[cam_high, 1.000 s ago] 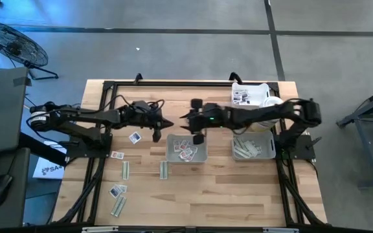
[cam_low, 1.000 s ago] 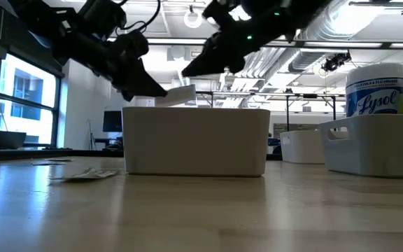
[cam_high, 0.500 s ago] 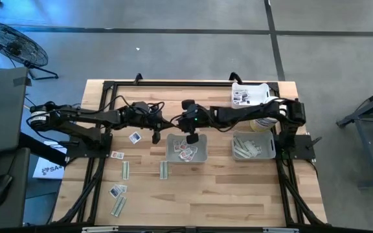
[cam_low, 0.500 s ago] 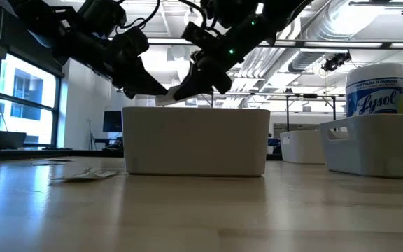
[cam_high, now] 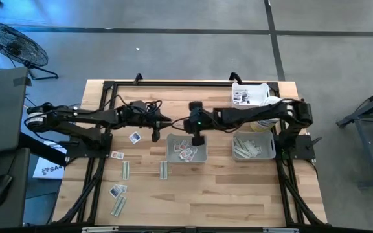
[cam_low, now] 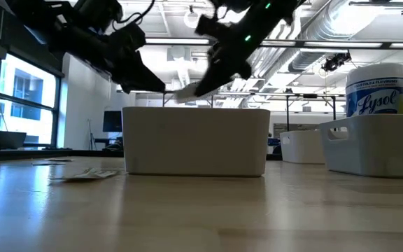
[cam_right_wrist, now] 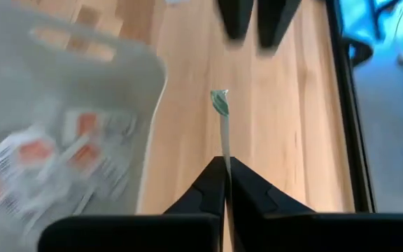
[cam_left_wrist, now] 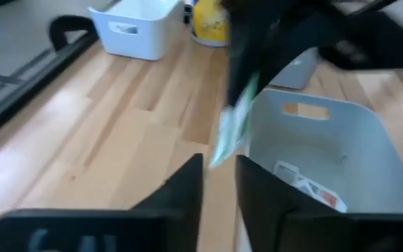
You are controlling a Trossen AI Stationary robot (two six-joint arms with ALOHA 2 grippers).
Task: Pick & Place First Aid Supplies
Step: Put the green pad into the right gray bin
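A long pale green strip (cam_right_wrist: pixel 220 115) hangs in the air just beyond the far edge of the grey tray (cam_high: pixel 203 157) that holds squarish white packets (cam_high: pixel 185 151). My right gripper (cam_high: pixel 181 123) is shut on the strip. My left gripper (cam_left_wrist: pixel 219 185) faces it from the table's left, open by a narrow gap. The strip's free end (cam_left_wrist: pixel 219 155) stands just beyond the left fingertips. In the low view the strip (cam_low: pixel 182 91) shows above the tray's rim, between both grippers. My right gripper pinches one end of the strip (cam_right_wrist: pixel 224 155) between its two fingertips. The fingers come slanting down from the table's right and lie along the strip. The strip sticks out past the fingertips toward my left gripper, clear of table and tray.
A second grey tray (cam_high: pixel 270 153) with strips stands at the right, and a white tray (cam_high: pixel 256 88) at the far right corner. A labelled bottle (cam_low: pixel 376 94) stands beside them. Loose packets (cam_high: pixel 135 136) and strips (cam_high: pixel 126 169) lie on the wood at the left and near left.
My right gripper has reached toward the table's left, up to my left gripper, and shut on the strip that the left one was holding. It has then drawn a little back toward the right with it. The strip now stands off the left fingertips.
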